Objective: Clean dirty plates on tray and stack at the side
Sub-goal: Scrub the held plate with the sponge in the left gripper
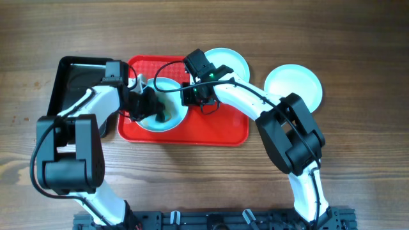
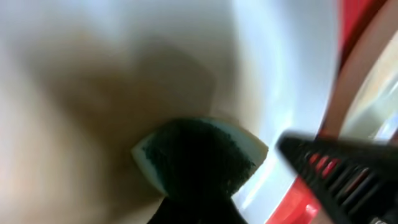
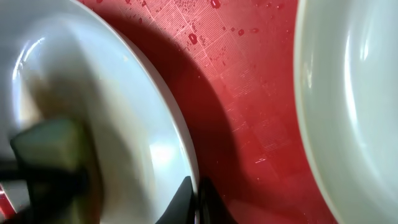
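Note:
One plate point(image 1: 172, 120) lies on the left half of the red tray point(image 1: 217, 131). My left gripper point(image 1: 153, 108) is shut on a dark green sponge point(image 2: 199, 155) and presses it against the inside of this plate point(image 2: 112, 74). My right gripper point(image 1: 187, 94) is shut on the plate's right rim; the right wrist view shows its fingers point(image 3: 198, 196) pinching the rim point(image 3: 168, 124). A second plate point(image 1: 229, 62) sits at the tray's far right corner and shows in the right wrist view point(image 3: 354, 93). A third plate point(image 1: 294, 86) lies on the table to the right of the tray.
A glossy black tray point(image 1: 70, 80) lies left of the red tray, under my left arm. Water drops dot the ribbed red tray floor point(image 3: 236, 93) between the two plates. The table is wooden.

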{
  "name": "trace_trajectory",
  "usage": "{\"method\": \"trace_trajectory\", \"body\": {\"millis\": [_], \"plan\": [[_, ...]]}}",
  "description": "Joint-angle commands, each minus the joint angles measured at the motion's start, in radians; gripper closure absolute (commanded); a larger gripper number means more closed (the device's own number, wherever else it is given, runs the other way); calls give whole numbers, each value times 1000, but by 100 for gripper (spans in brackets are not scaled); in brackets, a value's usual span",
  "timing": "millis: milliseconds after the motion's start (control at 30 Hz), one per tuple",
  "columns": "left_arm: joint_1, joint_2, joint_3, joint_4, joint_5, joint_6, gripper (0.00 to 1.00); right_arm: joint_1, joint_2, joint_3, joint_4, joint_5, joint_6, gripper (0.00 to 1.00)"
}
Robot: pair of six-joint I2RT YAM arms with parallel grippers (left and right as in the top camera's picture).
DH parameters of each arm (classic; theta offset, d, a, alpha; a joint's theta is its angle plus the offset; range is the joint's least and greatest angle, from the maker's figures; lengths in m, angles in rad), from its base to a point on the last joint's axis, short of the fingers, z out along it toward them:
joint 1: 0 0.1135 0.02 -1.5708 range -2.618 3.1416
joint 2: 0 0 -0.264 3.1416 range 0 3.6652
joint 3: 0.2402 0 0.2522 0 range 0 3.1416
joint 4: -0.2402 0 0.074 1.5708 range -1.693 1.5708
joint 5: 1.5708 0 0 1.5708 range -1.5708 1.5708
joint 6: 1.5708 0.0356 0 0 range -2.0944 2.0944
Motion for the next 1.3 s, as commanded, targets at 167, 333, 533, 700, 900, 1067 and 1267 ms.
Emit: {"method": "trace_trajectory", "body": {"millis": [167, 333, 533, 700, 900, 1067, 1267], "plan": [[30, 16, -5, 190, -404, -192, 96, 3, 21, 13, -1, -10, -5, 96], [29, 16, -5, 19, -142, -242, 96, 3, 21, 13, 0, -10, -5, 96], [19, 16, -5, -156, 165, -117, 96, 3, 21, 13, 0, -10, -5, 96], [17, 16, -5, -69, 95, -100, 96, 3, 21, 13, 0, -10, -5, 96], [17, 16, -5, 59, -418, -226, 96, 3, 21, 13, 0, -10, -5, 96], [17, -22, 31, 19, -576, -243, 96, 3, 21, 13, -9, -9, -6, 95], [17, -179, 175, -223, -571, -232, 96, 3, 21, 13, -15, -10, -6, 96]]}}
